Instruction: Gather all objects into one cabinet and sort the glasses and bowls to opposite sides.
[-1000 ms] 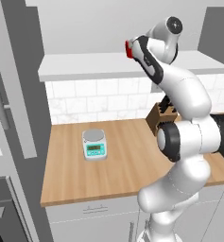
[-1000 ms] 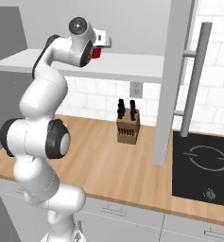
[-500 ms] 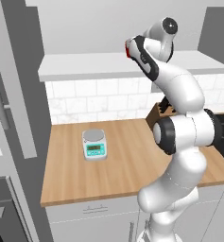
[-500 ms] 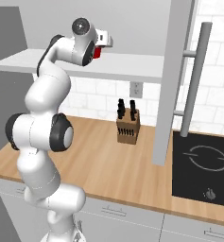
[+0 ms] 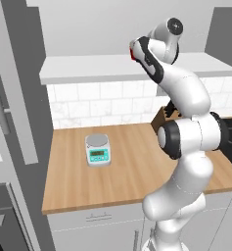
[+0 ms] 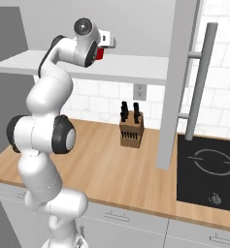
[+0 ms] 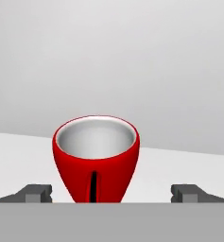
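A bright red cup point(image 7: 96, 158) with a pale grey inside stands upright on the white shelf point(image 7: 179, 165), with a dark vertical line down its near side. My gripper point(image 7: 113, 191) is open. Its two fingertips point(image 7: 37, 191) stand wide on either side of the cup's base and clear of it. In the base views the hand is raised to the shelf point(image 5: 88, 73), and the red cup point(image 5: 133, 51) point(image 6: 101, 52) shows at the gripper point(image 6: 105, 46). A tall grey cabinet door point(image 6: 177, 82) with a bar handle point(image 6: 200, 87) hangs open on the right.
A knife block point(image 6: 131, 128) stands at the back of the wooden counter point(image 5: 122, 171). A small kitchen scale point(image 5: 98, 149) sits on the counter's left part. A black cooktop point(image 6: 208, 169) lies to the right. Another grey door point(image 5: 19, 73) stands at the left.
The arm's upper links have shifted a little and the hand has edged along the shelf. The red cup stays at the gripper.
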Robot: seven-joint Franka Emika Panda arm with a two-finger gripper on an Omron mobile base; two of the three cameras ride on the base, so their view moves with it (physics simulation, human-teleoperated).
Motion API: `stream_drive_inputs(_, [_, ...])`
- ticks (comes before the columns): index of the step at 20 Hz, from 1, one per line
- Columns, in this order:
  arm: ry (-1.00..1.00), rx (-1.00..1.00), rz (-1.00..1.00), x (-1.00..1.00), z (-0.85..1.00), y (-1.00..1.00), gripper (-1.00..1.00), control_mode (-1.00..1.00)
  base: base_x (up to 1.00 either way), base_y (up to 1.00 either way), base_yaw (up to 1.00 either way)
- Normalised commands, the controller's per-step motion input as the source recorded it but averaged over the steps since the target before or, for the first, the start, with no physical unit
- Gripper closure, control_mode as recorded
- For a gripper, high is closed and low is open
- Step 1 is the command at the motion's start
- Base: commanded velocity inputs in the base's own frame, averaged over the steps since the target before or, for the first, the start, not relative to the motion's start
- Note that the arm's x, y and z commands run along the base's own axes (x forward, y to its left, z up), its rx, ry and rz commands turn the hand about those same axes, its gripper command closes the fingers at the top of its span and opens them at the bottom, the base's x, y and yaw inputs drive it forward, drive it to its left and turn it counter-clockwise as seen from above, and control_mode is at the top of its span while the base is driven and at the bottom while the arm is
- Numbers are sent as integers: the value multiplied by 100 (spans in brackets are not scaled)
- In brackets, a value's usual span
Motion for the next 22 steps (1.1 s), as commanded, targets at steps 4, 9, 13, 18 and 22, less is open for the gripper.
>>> stream_drive_inputs(4, [5, 0, 0, 23, -2, 4, -100, -100, 0, 0, 0])
stream_drive_inputs(9, [9, 0, 0, 24, -2, 0, -100, -100, 0, 0, 0])
stream_drive_inputs(13, [7, 0, 0, 14, 0, 2, -100, -100, 0, 0, 0])
stream_drive_inputs(18, [2, 0, 0, 11, 0, 4, -100, -100, 0, 0, 0])
stream_drive_inputs(22, [0, 0, 0, 0, 0, 0, -100, -100, 0, 0, 0])
